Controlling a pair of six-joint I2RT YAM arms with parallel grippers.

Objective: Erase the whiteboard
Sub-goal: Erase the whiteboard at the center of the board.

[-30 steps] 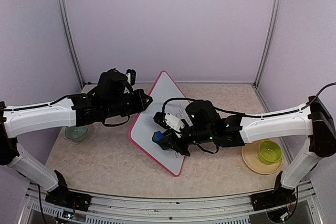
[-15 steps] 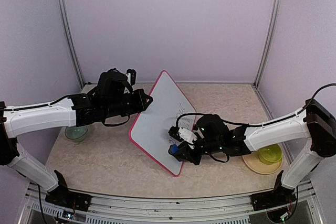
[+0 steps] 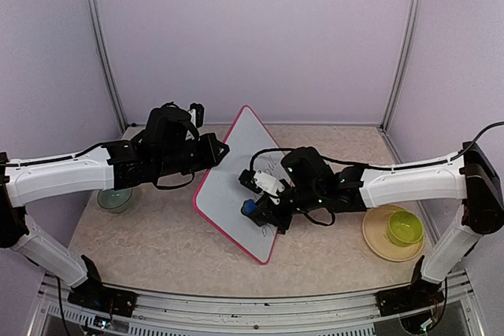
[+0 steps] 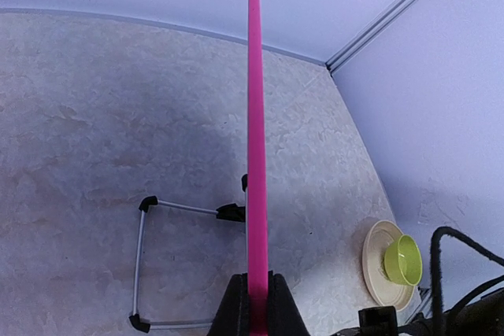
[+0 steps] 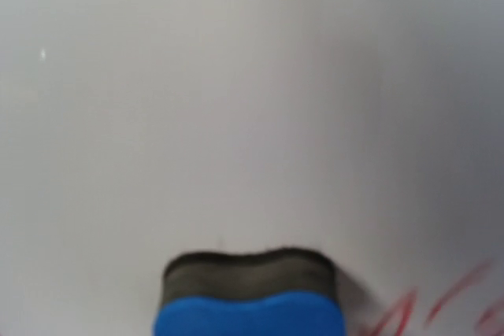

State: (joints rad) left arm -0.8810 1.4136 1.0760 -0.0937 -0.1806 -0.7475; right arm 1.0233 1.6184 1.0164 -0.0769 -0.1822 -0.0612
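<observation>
Against the whiteboard (image 3: 227, 190) face, right gripper (image 3: 254, 211) jaws clamp the eraser (image 5: 250, 316); red strokes (image 5: 429, 308) lie just beside the eraser's right corner. Left gripper (image 4: 253, 285) jaws pinch the whiteboard's rim.

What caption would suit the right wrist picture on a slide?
Blue-backed dark-felt eraser close against the large white whiteboard, faint red pen strokes to its right.

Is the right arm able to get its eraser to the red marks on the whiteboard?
Probably yes: the eraser sits against the whiteboard, the red marks lie just beside it, nothing between.
</observation>
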